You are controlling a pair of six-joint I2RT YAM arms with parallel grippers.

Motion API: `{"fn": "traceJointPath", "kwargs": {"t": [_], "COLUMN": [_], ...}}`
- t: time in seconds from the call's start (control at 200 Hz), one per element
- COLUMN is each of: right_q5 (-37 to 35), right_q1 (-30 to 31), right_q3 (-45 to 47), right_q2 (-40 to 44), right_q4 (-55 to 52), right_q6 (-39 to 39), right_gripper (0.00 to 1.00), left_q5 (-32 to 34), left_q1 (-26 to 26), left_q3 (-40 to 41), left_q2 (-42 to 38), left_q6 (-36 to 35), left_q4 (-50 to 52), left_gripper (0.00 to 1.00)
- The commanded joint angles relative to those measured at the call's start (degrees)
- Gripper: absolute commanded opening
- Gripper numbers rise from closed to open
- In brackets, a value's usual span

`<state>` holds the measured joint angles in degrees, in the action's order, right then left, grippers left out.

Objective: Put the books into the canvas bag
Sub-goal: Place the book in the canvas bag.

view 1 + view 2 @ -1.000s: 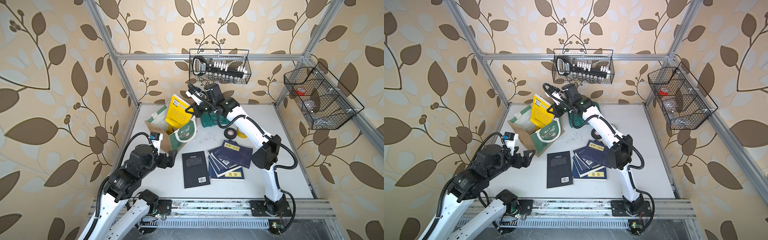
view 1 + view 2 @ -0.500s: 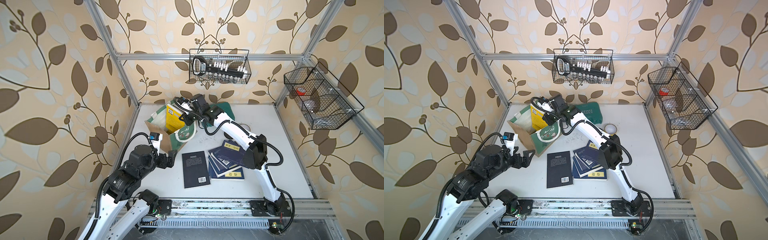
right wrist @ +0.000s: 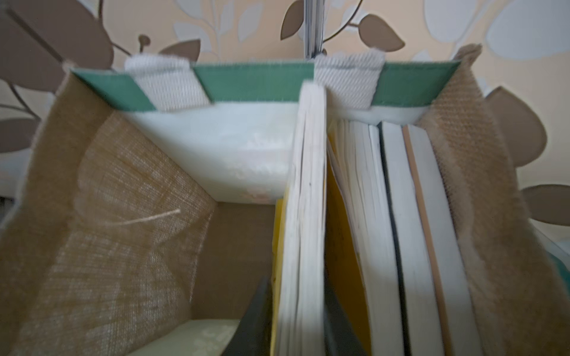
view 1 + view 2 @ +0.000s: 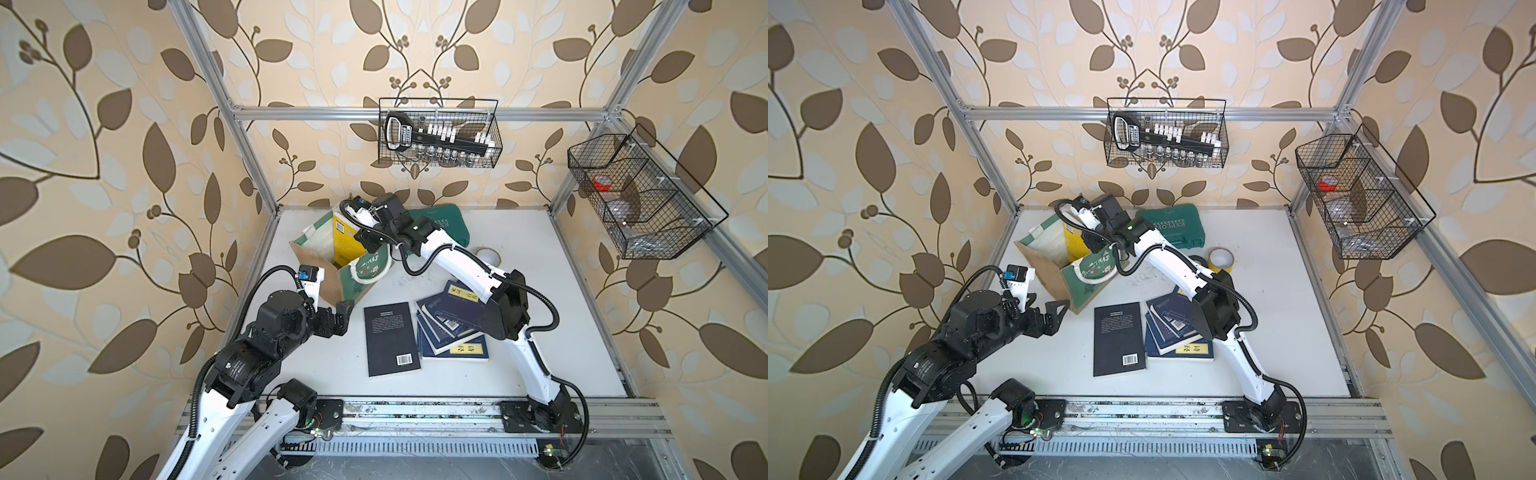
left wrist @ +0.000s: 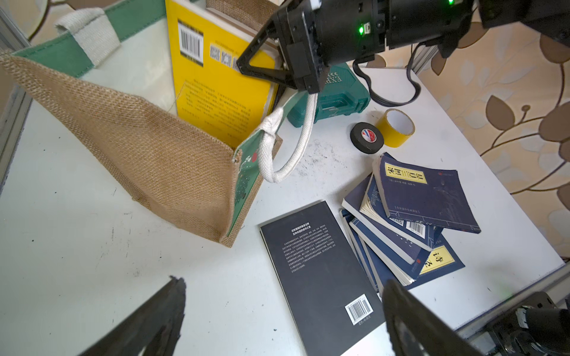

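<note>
With the back wall at twelve o'clock, my left gripper (image 4: 343,318) hangs at eight o'clock over bare table (image 4: 561,311), spread fully wide and holding nothing. There is free surface all round it up to the front edge.

The canvas bag (image 5: 148,148) stands at ten o'clock, close to the table's left edge, with its mouth open. My right gripper (image 3: 296,296) reaches into that mouth, one finger on each side of a yellow book (image 5: 222,92) standing on end. I cannot tell whether the fingers pinch it or stand just off it. Three more books stand packed between it and the bag's three o'clock wall. The nine o'clock half of the bag is open room.

One black book (image 4: 390,338) lies flat at six o'clock. Touching it at its three o'clock side is a fanned pile of navy books (image 4: 453,324). I count five, and the overlap may hide more.

One green case (image 4: 444,224) sits at twelve. Two tape rolls, one black (image 5: 367,137) and one yellow (image 5: 398,128), touch each other at one o'clock. The table from two to five o'clock is open to its edge. Two wire baskets (image 4: 438,133) hang on the walls.
</note>
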<state>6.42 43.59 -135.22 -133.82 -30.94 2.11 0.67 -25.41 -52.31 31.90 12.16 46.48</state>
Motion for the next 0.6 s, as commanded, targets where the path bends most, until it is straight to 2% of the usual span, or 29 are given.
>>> {"fn": "traceJointPath", "kwargs": {"t": [0.0, 0.24, 0.376, 0.496, 0.596], "right_q5": [-1.85, -2.30, -1.71, -1.16, -0.93], "right_q1": [-0.17, -0.22, -0.18, -0.23, -0.20], "right_q3": [-2.14, -3.67, -3.29, 1.30, 8.56], "right_q2": [-0.75, 0.07, 3.03, 8.36, 13.72], "right_q4": [2.37, 2.42, 2.55, 2.79, 2.81], "right_q6": [0.35, 0.86, 0.97, 0.87, 0.61], "right_gripper": [0.35, 0.54, 0.70, 0.82, 0.91], "left_q5": [1.10, 0.84, -0.76, -4.37, -6.77], "left_q1": [0.54, 0.62, 0.62, 0.62, 0.62], "left_q3": [0.06, 0.05, 0.37, 0.85, 0.81], "left_q2": [-0.51, -0.26, -0.04, 1.10, 2.99], "left_q6": [-0.39, -0.39, -0.29, -0.31, -0.03], "left_q4": [-1.56, -1.46, -1.73, -2.44, -2.53], "left_gripper": [0.99, 0.99, 0.99, 0.99, 0.99]}}
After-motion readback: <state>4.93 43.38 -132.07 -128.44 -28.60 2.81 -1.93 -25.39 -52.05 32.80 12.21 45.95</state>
